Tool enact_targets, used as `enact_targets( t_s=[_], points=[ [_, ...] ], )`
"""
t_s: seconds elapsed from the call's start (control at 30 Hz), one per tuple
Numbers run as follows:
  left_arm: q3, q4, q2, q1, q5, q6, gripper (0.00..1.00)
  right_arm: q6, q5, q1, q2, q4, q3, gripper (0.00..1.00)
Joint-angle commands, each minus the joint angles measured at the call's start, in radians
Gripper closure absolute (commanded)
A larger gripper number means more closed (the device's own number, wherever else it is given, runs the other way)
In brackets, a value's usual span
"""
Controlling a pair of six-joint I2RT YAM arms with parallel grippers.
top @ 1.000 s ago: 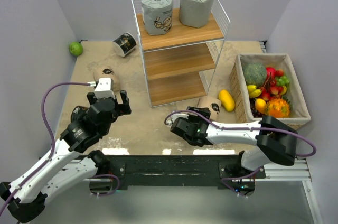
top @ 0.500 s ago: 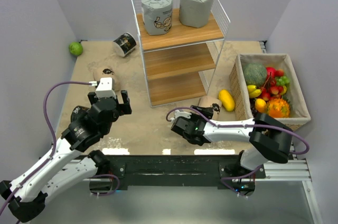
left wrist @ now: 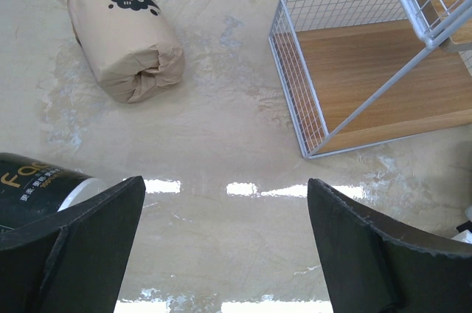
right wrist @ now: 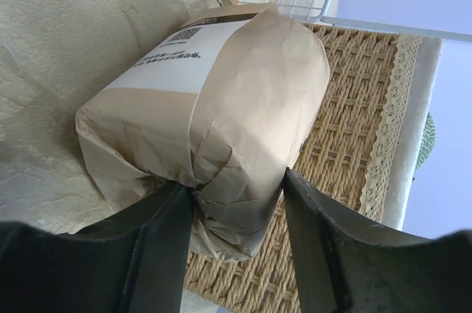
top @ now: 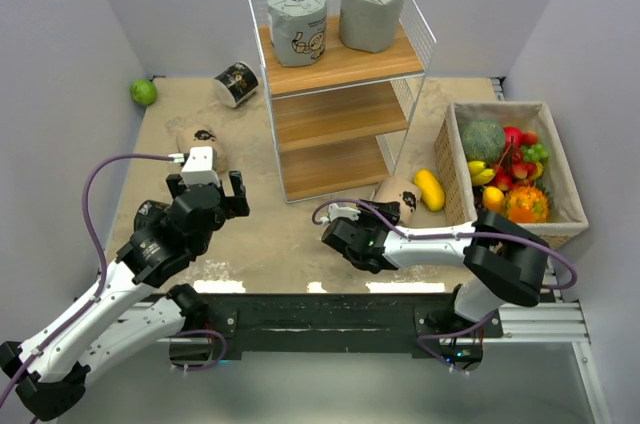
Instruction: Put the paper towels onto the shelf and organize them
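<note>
The shelf [top: 340,69] stands at the back centre with two grey paper towels [top: 297,19] on its top board. My right gripper [top: 372,212] is closing on the crumpled end of a beige paper towel [right wrist: 206,99] lying by the shelf's front right corner [top: 400,196]; its gripper [right wrist: 232,187] has both fingers touching the wrap. My left gripper [top: 207,184] is open and empty above the table [left wrist: 225,246]. Another beige roll [left wrist: 125,40] lies beyond it. One black roll [left wrist: 33,187] lies by its left finger, another [top: 237,82] at the back left.
A woven basket [top: 500,107] of fruit stands at the right, and shows close behind the beige roll in the right wrist view [right wrist: 354,136]. A yellow fruit [top: 428,189] lies between roll and basket. A green fruit [top: 144,92] sits at the far left. The shelf's lowest board [left wrist: 369,84] is near my left gripper.
My right gripper has shifted slightly left and toward the shelf, and the beige roll in it has shifted and tilted a little. The left arm has barely moved.
</note>
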Motion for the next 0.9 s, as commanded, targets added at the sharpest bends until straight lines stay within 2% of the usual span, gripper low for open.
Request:
enact_targets(
  t_s=[0.0, 0.03, 0.17, 0.27, 0.43, 0.6, 0.67, 0.77, 0.87],
  points=[
    [0.002, 0.036, -0.008, -0.003, -0.025, 0.005, 0.04, 0.042, 0.039, -0.005, -0.001, 0.031, 0.005, 0.51],
    [-0.001, 0.034, -0.008, -0.001, -0.026, 0.005, 0.04, 0.046, 0.037, -0.005, -0.013, 0.025, 0.005, 0.55],
    [0.006, 0.025, -0.008, -0.003, -0.046, -0.004, 0.04, 0.135, 0.017, 0.024, -0.059, -0.063, 0.054, 0.6],
    [0.009, 0.019, -0.014, -0.001, -0.052, -0.007, 0.04, 0.171, 0.026, 0.09, -0.108, -0.129, 0.111, 0.6],
    [0.009, 0.02, -0.023, -0.001, -0.059, -0.008, 0.04, 0.183, -0.079, 0.209, -0.205, -0.184, 0.204, 0.62],
    [0.007, 0.022, -0.034, -0.001, -0.06, -0.008, 0.04, 0.445, -0.202, 0.216, -0.164, -0.44, 0.402, 0.6],
    [0.009, 0.02, -0.036, 0.001, -0.06, -0.01, 0.04, 0.564, -0.291, 0.216, -0.156, -0.477, 0.439, 0.6],
    [0.009, 0.017, -0.036, -0.001, -0.057, -0.012, 0.04, 0.674, -0.442, 0.217, -0.191, -0.447, 0.406, 0.58],
    [0.009, 0.016, -0.04, 0.001, -0.057, -0.013, 0.04, 0.727, -0.506, 0.194, -0.257, -0.31, 0.317, 0.58]
  ],
)
